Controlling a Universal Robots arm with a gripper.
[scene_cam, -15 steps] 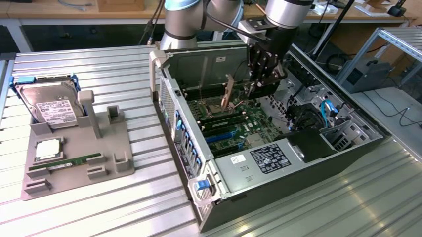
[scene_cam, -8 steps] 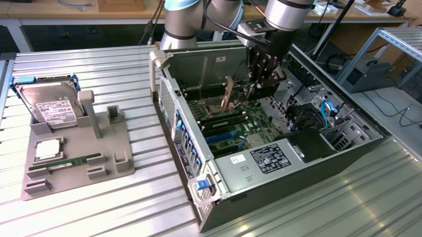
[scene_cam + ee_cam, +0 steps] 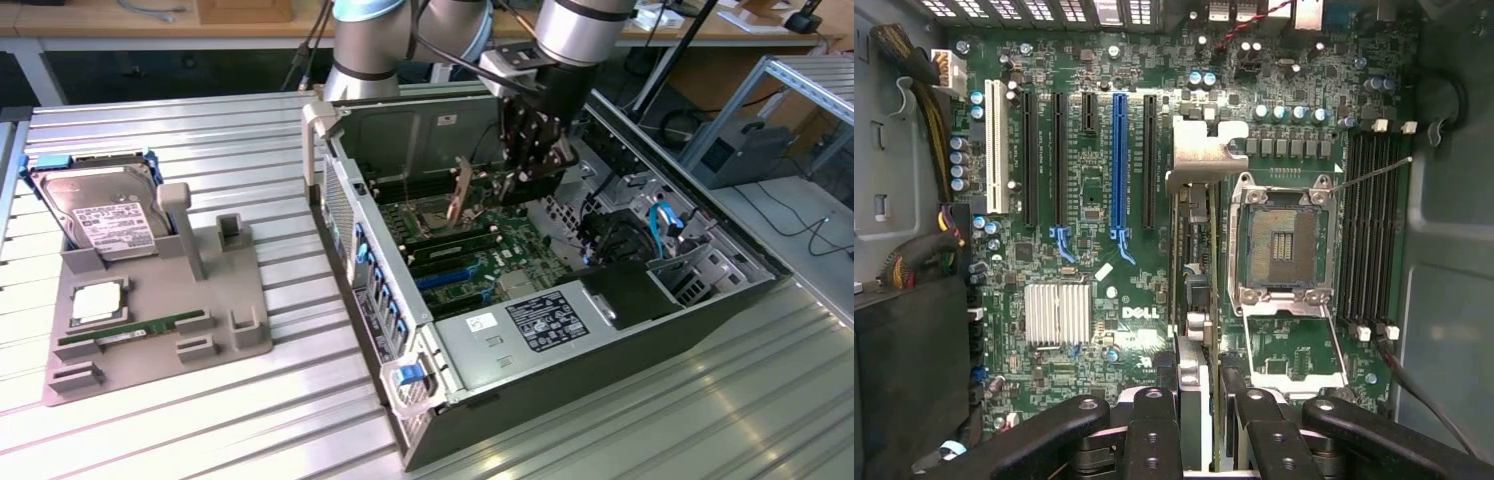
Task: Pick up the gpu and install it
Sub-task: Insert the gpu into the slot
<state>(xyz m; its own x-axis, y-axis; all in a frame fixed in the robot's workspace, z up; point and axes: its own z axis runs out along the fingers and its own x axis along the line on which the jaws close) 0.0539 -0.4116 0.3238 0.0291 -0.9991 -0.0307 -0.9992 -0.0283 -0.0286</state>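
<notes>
While the gripper (image 3: 1199, 400) clamps the gpu (image 3: 1194, 260) edge-on above the motherboard (image 3: 1084, 200), any tilt or misalignment could jam its connector beside the blue slot (image 3: 1120, 160).

Arm (image 3: 400, 30): one, silver tube segments with light blue joint caps and black cabling along them, entering from 12 o'clock in the exterior view; base column at roughly 9 o'clock of the wrist

Wrist (image 3: 581, 35): silver cylinder, pointing steeply downward, black tool body below it

Gripper (image 3: 523, 178): black linkage type, directed downward, fingers closed against the gpu (image 3: 461, 195), which stands on edge between them; in the wrist view the gripper (image 3: 1202, 400) shows paired black links bolted either side of the card's upper edge
</notes>
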